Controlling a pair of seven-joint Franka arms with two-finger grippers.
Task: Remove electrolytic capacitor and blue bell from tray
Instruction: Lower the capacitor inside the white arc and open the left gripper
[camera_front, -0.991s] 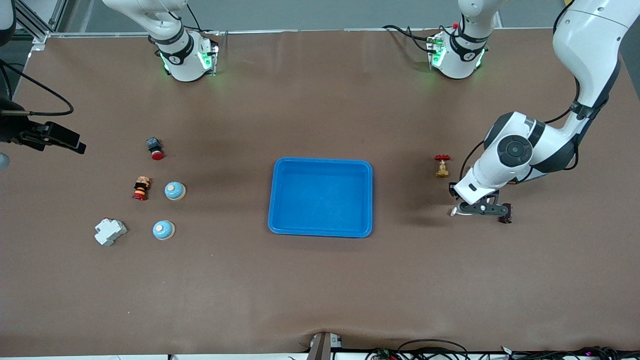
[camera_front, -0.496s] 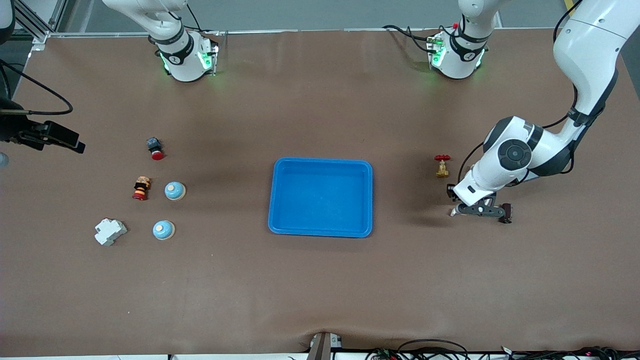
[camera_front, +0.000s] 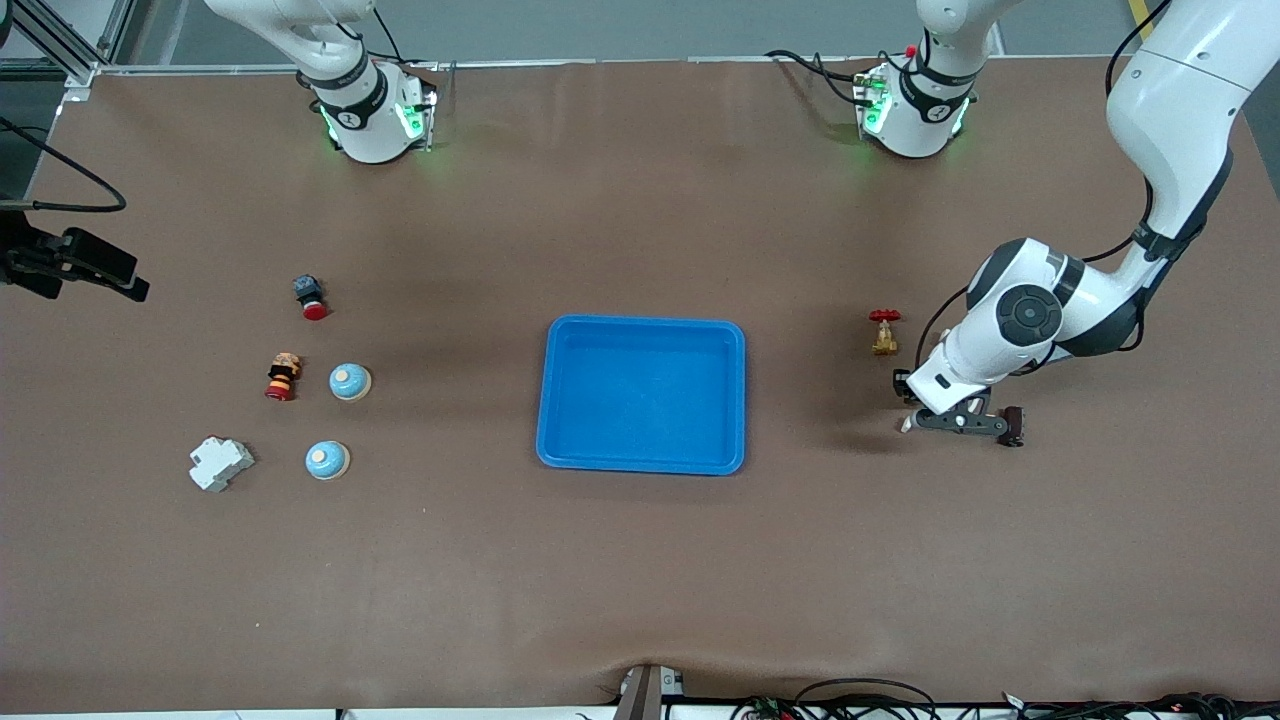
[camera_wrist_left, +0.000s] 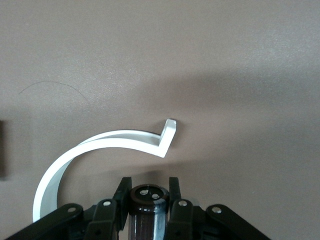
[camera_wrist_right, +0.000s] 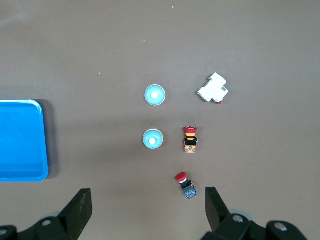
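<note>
L claw (camera_wrist_left: 148, 207) was clamped on the capacitor (camera_wrist_left: 147, 210), low over the worktop (camera_front: 640, 560) near the valve (camera_front: 884, 332). R claw (camera_wrist_right: 148, 212) hung released above the two bells (camera_front: 350, 381).

High front overview, 2 wrist views (downward)

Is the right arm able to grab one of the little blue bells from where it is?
Probably yes. The right gripper hangs open above that end of the table, and both blue bells stand apart from their neighbours with nothing over them.
</note>
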